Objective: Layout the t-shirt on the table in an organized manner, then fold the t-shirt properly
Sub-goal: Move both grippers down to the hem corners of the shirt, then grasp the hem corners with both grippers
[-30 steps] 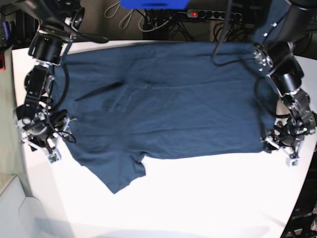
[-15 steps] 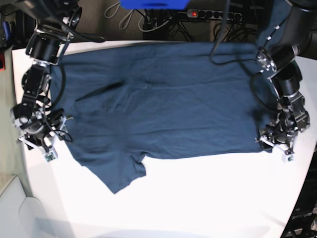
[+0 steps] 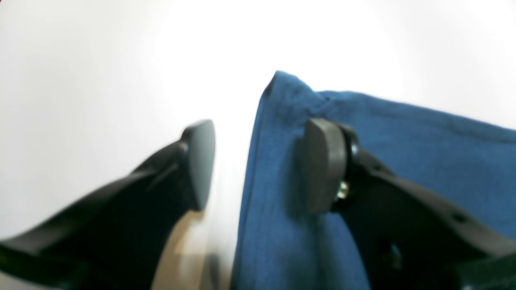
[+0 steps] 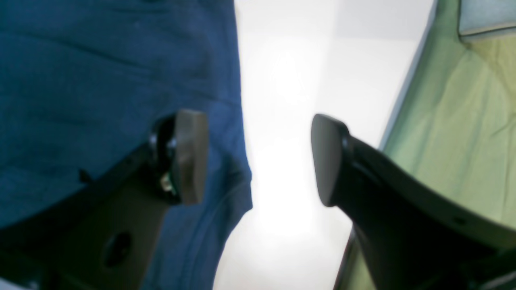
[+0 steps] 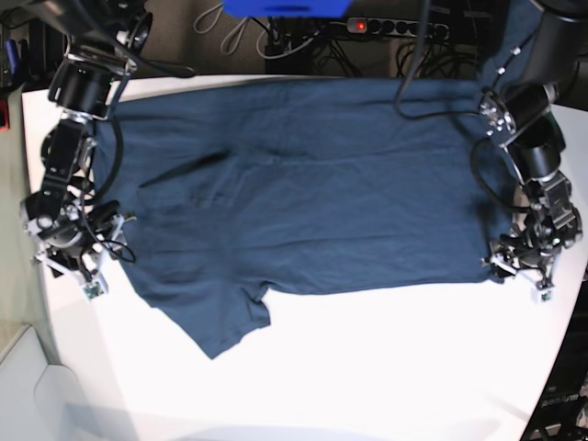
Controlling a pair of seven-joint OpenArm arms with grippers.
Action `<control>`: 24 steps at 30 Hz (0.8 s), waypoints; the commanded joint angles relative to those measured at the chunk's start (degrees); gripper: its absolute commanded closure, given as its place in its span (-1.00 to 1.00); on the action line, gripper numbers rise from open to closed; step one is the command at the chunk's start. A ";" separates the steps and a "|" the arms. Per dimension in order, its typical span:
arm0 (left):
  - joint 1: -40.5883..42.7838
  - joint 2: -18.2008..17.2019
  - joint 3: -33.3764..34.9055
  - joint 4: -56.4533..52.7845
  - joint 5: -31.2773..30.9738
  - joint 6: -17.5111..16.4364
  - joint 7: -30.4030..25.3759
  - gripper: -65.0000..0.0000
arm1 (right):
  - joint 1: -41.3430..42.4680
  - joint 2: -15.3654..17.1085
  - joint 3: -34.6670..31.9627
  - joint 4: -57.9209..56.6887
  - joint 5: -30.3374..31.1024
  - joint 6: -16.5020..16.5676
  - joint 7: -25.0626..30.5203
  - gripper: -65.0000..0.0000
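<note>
While t-shirt (image 5: pixel 303 184) stays flat, left tool (image 5: pixel 519 280) barely moved.

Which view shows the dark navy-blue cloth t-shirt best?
The base view: the whole dark navy-blue cloth t-shirt lies spread there, one sleeve showing. Each wrist view shows only part of it.

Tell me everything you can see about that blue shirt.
The shirt is plain dark navy cloth, short-sleeved, spread mostly flat on the white table with some wrinkles. One sleeve sticks out toward the near edge. At each end an open pincer straddles its edge: the left pincer at a corner, the right pincer at the other side, one finger of each over the cloth.
</note>
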 commanded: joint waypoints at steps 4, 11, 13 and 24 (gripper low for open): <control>-1.78 -0.70 0.04 -1.18 -0.22 0.31 -1.30 -0.05 | 2.33 0.50 -0.03 -2.01 0.42 -0.25 1.33 -0.24; -2.57 -1.84 2.68 -8.74 -0.22 0.31 -6.14 -0.04 | 6.29 0.76 -0.03 -10.89 0.42 -0.25 6.87 -0.23; -2.66 -2.37 4.88 -10.24 -0.57 0.31 -6.66 -0.03 | 7.70 0.76 -0.03 -13.00 0.42 -0.25 7.66 -0.23; -2.75 -2.19 6.37 -10.77 -0.66 0.31 -6.93 0.76 | 16.93 0.94 0.05 -27.42 0.33 -0.25 13.73 -0.23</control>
